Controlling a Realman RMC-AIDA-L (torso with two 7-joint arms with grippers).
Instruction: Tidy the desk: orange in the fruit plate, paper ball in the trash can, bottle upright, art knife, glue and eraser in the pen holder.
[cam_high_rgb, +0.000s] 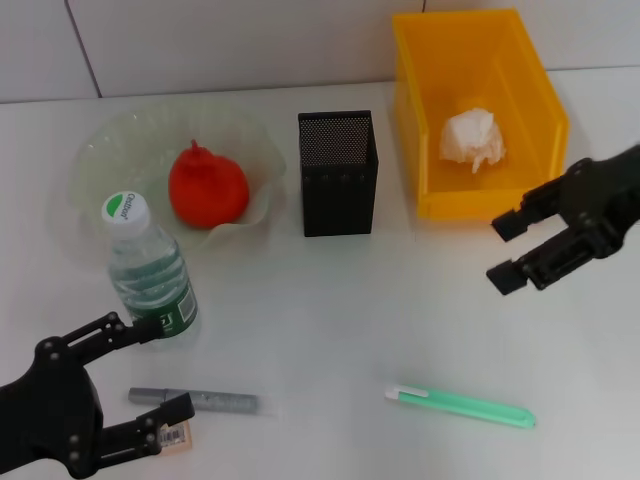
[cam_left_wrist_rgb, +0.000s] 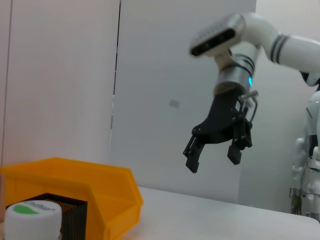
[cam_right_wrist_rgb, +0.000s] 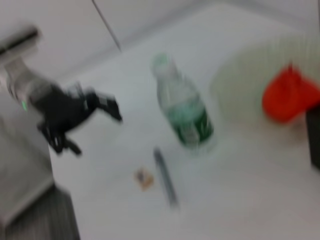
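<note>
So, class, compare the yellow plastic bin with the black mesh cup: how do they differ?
The yellow plastic bin is solid-walled, wide and bright; the black mesh cup is perforated, narrow and dark. The bin holds a crumpled white paper wad; nothing shows in the cup. Both stand upright and open-topped on the white desk.

On the worktop (cam_high_rgb: 330, 320) are one orange (cam_high_rgb: 207, 186), one fruit plate (cam_high_rgb: 110, 140), one bottle (cam_high_rgb: 148, 268), one pen holder (cam_high_rgb: 338, 172), one trash can (cam_high_rgb: 530, 90), one paper ball (cam_high_rgb: 473, 139), one eraser (cam_high_rgb: 176, 435), one grey pen-like stick (cam_high_rgb: 205, 400) and one green one (cam_high_rgb: 462, 407).

Eraser (cam_high_rgb: 176, 434) half hidden behind left gripper (cam_high_rgb: 160, 368), trash can (cam_high_rgb: 478, 110) top fully in view, right wrist view blurred
</note>
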